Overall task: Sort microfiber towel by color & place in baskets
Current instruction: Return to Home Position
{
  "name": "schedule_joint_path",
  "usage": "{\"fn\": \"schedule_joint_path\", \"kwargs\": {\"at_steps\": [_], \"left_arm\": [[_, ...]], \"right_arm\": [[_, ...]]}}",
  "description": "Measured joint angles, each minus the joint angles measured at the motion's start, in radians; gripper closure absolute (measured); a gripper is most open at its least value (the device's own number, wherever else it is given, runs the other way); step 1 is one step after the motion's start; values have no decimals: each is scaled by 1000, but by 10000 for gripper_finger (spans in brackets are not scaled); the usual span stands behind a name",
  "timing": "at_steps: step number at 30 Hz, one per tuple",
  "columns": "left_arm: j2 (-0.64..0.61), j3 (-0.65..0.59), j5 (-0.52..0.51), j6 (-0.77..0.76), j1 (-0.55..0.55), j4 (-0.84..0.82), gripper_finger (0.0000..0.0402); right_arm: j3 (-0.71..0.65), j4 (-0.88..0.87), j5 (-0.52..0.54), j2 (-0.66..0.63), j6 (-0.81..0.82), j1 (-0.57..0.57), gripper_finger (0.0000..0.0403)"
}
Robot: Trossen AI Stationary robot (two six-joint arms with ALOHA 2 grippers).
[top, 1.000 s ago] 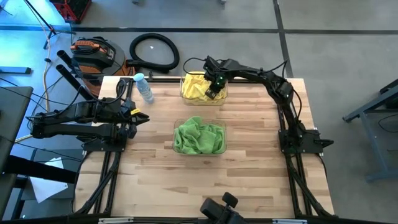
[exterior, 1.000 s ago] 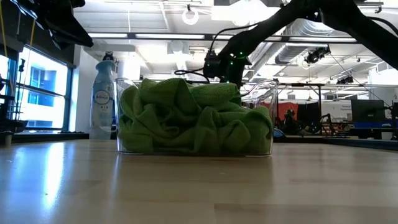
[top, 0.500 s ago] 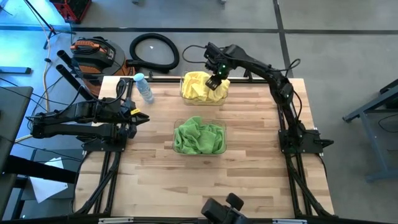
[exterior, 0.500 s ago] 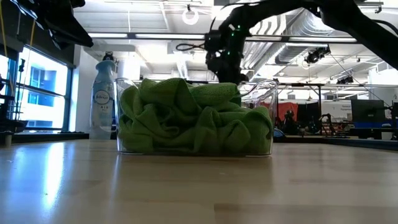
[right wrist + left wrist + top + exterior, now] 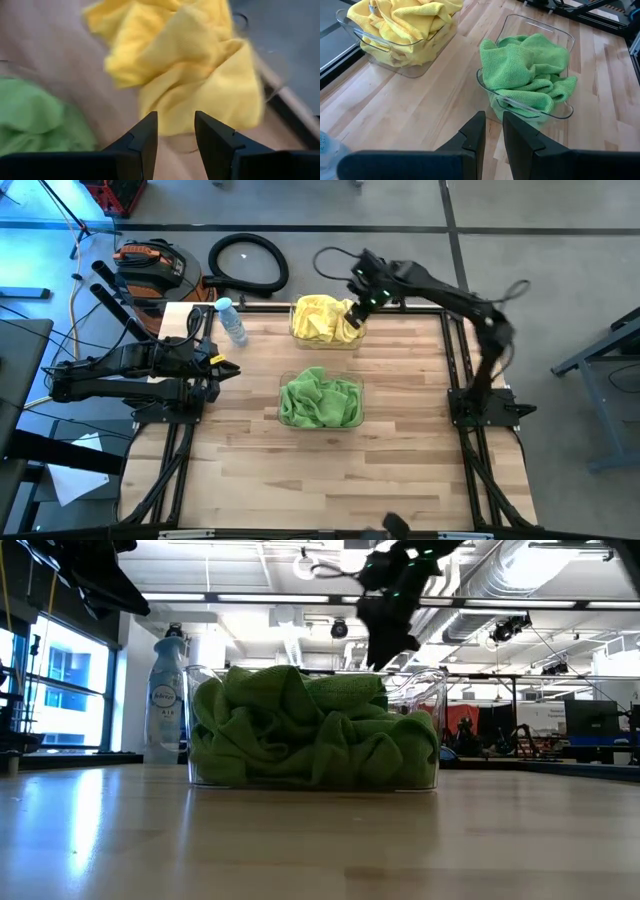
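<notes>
My right gripper (image 5: 352, 308) hangs with its fingers apart and empty, just above the right end of the far clear plastic basket (image 5: 300, 330). The fuzzy yellow microfiber towels (image 5: 322, 317) lie heaped in it, below and to my left. The bright green towels (image 5: 320, 400) fill the near clear basket (image 5: 284, 418). My left gripper (image 5: 492, 131), fingers nearly together and empty, waits over the left edge of the pale wooden table (image 5: 400, 450). Beyond lies grey floor.

Yellow towels (image 5: 322, 316), green towels (image 5: 320, 399)
</notes>
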Motion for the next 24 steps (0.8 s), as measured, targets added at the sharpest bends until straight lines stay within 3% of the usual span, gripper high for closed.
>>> {"fn": "schedule_joint_path", "kwargs": {"at_steps": [6, 11, 17, 24], "left_arm": [[-6, -13, 5, 11, 0, 20, 348], [-55, -163, 57, 149, 0, 336, 348], [-102, -322, 160, 335, 0, 571, 348], [-228, -530, 228, 344, 0, 853, 348]], "right_arm": [[-452, 342, -57, -367, 80, 85, 279], [-691, 526, -44, -596, 70, 163, 279], [-807, 586, -42, -730, 78, 207, 279], [-816, 599, -41, -749, 198, 216, 279]]}}
